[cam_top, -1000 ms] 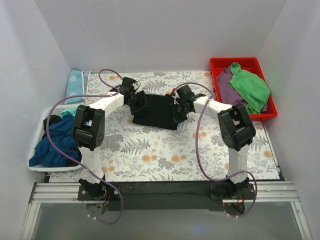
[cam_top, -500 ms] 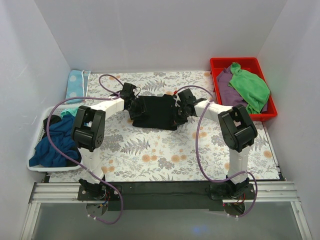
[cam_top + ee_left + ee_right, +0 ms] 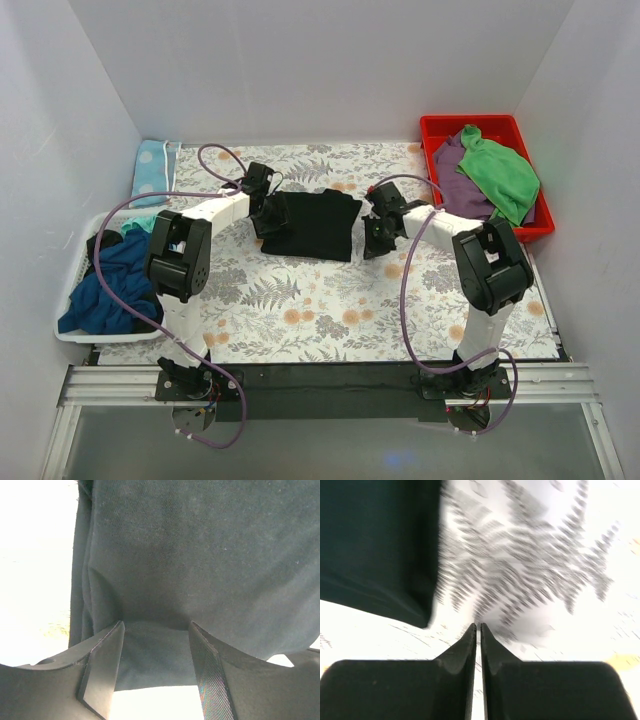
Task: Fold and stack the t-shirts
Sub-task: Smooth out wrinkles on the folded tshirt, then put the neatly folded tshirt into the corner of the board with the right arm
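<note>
1. You are viewing a table covered with a flowered cloth [image 3: 300,300]. The black shirt [image 3: 312,225] is lying folded into a rough rectangle at the far middle of it.
2. The left gripper [image 3: 270,215] is sitting at the left edge of the black shirt. In the left wrist view [image 3: 156,625] its fingers [image 3: 102,670] are standing spread, straddling a folded edge of the shirt [image 3: 200,545]. Dark cloth is filling the gap between them. You cannot tell from this view whether the fingers are pressing on the fabric.
3. The right gripper [image 3: 370,245] is hovering just beside the near right corner of the black shirt, apart from it. In the right wrist view [image 3: 477,626] the jaws are pressed almost together, leaving only a thin slit and pinching nothing. The flowered cloth [image 3: 530,555] is lying below them, and the shirt's corner [image 3: 375,545] is showing at the upper left of that view.
4. A white basket [image 3: 100,338] is sitting at the left edge of the table, and a crumpled blue shirt [image 3: 110,285] is spilling over its rim.
5. A red bin [image 3: 430,125] is standing at the far right corner, holding a green garment [image 3: 500,170] piled on a purple one [image 3: 455,185].
6. A light-blue dotted cloth [image 3: 153,170] is lying at the far left, well apart from the black shirt.
</note>
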